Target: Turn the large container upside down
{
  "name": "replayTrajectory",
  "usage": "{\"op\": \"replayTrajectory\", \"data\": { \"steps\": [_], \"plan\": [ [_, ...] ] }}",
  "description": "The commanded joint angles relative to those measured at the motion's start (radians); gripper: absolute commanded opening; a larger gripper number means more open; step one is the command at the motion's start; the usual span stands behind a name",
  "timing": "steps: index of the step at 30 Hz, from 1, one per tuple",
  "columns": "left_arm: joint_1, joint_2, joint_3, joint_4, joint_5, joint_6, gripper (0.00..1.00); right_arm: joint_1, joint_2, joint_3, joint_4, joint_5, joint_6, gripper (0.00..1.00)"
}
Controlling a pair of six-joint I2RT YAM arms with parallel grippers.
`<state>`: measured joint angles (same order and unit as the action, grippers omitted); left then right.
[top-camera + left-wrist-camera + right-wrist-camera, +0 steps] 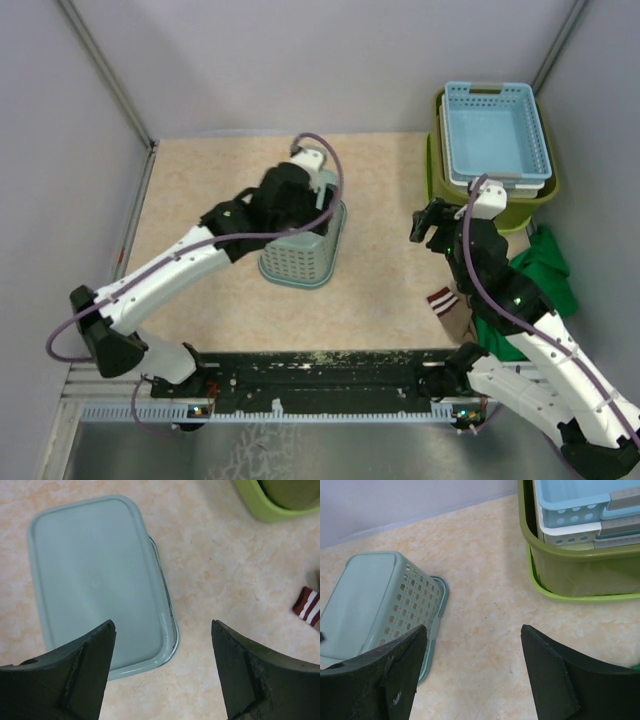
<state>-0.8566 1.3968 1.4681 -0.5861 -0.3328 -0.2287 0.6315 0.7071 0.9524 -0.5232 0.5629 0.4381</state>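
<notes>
My left pincer [162,630] hangs wide open with nothing between its dark fingers, directly above a pale grey-green perforated plastic basket [95,580]. That basket sits upside down near the middle of the beige mottled counter [390,200], with its rim on the surface and its smooth flat bottom facing up at me. My right pincer [473,630] is spread wide too and holds nothing; it hovers over bare counter between the overturned basket and the stack at the far right corner. The large container, a lime-green rounded-rectangular plastic tub [580,597], is at the bottom of that stack. It stands on the counter against the back right, open side up, and only its rolled rim and a strip of its wall show. Nested inside it is an olive-green plastic basket [570,575], inside that a white perforated basket [570,532], and on top a light blue perforated basket [570,500]. Neither pincer touches the tub. A crumpled green cloth [545,265] lies on the near side of the stack beside my right arm, and a maroon-and-white striped piece of fabric [309,605] lies on the counter close by.
</notes>
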Motion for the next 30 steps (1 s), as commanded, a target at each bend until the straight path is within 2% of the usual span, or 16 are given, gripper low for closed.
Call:
{"op": "replayTrajectory", "data": {
  "steps": [1, 6, 11, 14, 18, 20, 24, 30],
  "plan": [
    [-0.120, 0.129, 0.060, -0.078, -0.203, -0.023, 0.82, -0.004, -0.033, 0.027, 0.031, 0.035, 0.017, 0.76],
    [-0.131, 0.250, 0.042, -0.102, -0.266, -0.075, 0.74, -0.004, -0.029, 0.023, 0.013, 0.027, 0.028, 0.76],
    [-0.126, 0.317, 0.026, -0.134, -0.331, -0.080, 0.55, -0.004, -0.032, 0.017, 0.013, 0.027, 0.028, 0.76],
    [-0.077, 0.311, -0.005, -0.135, -0.349, -0.068, 0.44, -0.004, -0.027, 0.014, 0.021, 0.023, 0.026, 0.76],
    [0.114, 0.251, -0.131, 0.008, -0.194, -0.029, 0.40, -0.004, -0.026, 0.004, 0.032, 0.016, 0.023, 0.76],
    [0.216, 0.236, -0.175, 0.079, -0.160, -0.010, 0.40, -0.004, -0.025, -0.002, 0.036, 0.009, 0.023, 0.76],
    [0.372, 0.277, -0.155, 0.109, -0.161, 0.027, 0.41, -0.004, -0.028, -0.002, 0.030, 0.000, 0.025, 0.76],
    [0.632, 0.373, -0.103, 0.159, -0.044, 0.126, 0.48, -0.004, -0.049, 0.009, 0.009, 0.008, 0.021, 0.76]
  ]
}}
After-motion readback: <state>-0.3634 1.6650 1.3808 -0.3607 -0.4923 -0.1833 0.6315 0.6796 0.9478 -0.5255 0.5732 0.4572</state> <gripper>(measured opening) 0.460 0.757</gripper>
